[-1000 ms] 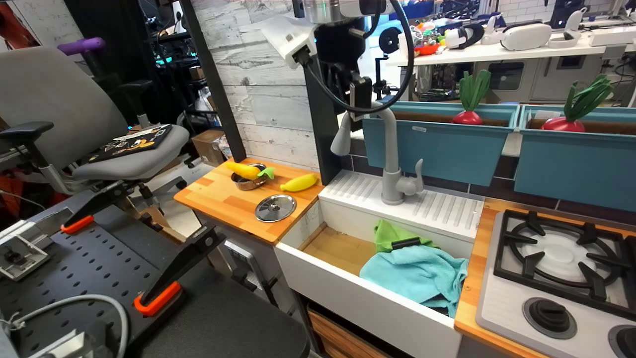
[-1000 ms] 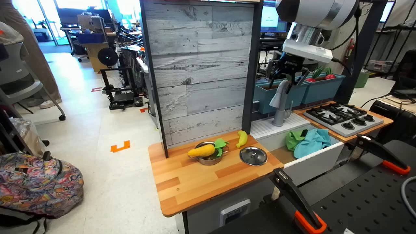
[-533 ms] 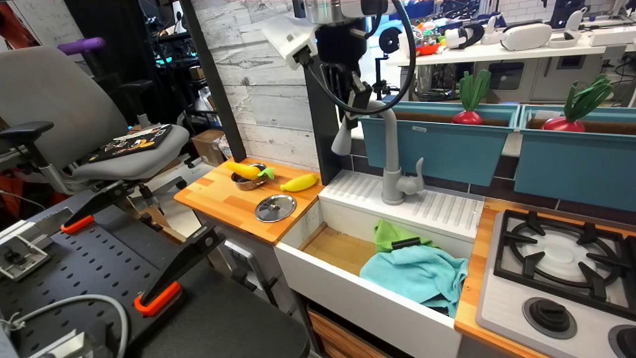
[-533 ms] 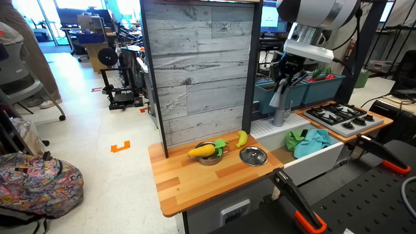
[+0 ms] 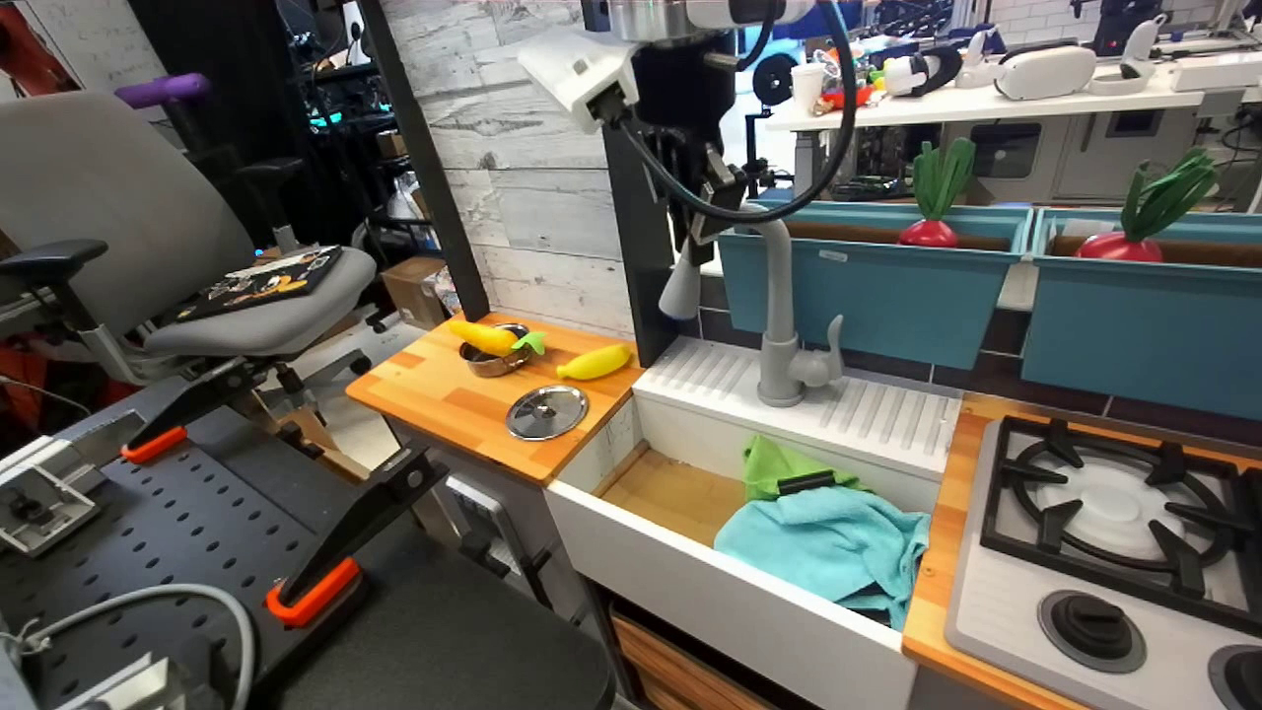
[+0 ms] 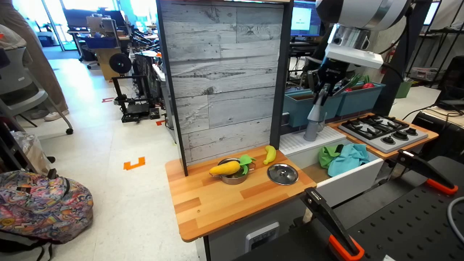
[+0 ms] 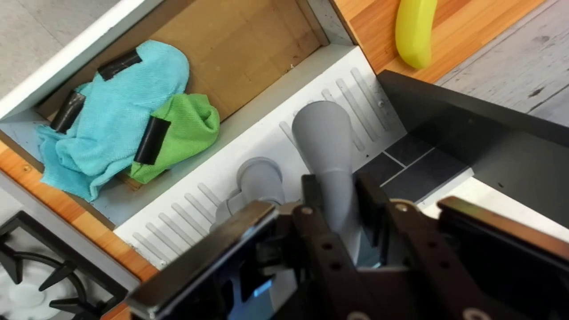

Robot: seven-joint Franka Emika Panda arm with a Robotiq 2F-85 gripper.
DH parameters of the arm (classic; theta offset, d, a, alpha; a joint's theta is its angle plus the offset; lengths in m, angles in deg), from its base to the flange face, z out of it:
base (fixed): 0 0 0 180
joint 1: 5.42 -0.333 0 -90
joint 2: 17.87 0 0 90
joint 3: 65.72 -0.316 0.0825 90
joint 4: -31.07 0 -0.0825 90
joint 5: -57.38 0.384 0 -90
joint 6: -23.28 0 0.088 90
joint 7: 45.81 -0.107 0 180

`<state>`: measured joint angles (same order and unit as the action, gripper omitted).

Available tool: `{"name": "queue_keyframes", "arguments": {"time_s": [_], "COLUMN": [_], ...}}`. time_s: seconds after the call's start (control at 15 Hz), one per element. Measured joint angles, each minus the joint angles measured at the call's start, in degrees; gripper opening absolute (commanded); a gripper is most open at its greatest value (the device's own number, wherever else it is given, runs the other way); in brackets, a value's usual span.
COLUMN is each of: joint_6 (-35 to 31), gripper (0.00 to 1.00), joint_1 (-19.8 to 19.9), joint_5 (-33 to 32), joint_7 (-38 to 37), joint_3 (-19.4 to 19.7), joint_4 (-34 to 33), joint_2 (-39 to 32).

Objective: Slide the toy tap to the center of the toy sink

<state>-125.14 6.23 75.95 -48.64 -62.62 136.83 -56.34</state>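
Grey toy tap (image 5: 780,296), far side of the toy sink (image 5: 730,606) — gripper (image 7: 340,186) pinches its spout (image 7: 323,133), presumably to steer it central.

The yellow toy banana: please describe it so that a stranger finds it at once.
Find the grey wooden panel, then the light brown wooden counter at its foot. The yellow toy banana lies directly on that counter, unlike the leafy yellow toy vegetable resting across the round metal pot.

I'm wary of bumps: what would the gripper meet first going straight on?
Most likely the toy tap: the gripper looks closed on it, with the flared spray head ahead. Beyond lies the toy sink's ribbed ledge, depth unclear.
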Motion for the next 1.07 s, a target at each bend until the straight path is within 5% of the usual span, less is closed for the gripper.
{"name": "queue_keyframes", "arguments": {"time_s": [1.0,1.07], "joint_6": [4.65,4.65], "gripper": [0.02,0.33], "joint_1": [2.61,2.61], "joint_5": [-7.84,-8.51], "joint_7": [10.93,11.31], "joint_3": [1.93,1.97], "joint_4": [0.36,0.31], "joint_2": [1.12,1.09]}}
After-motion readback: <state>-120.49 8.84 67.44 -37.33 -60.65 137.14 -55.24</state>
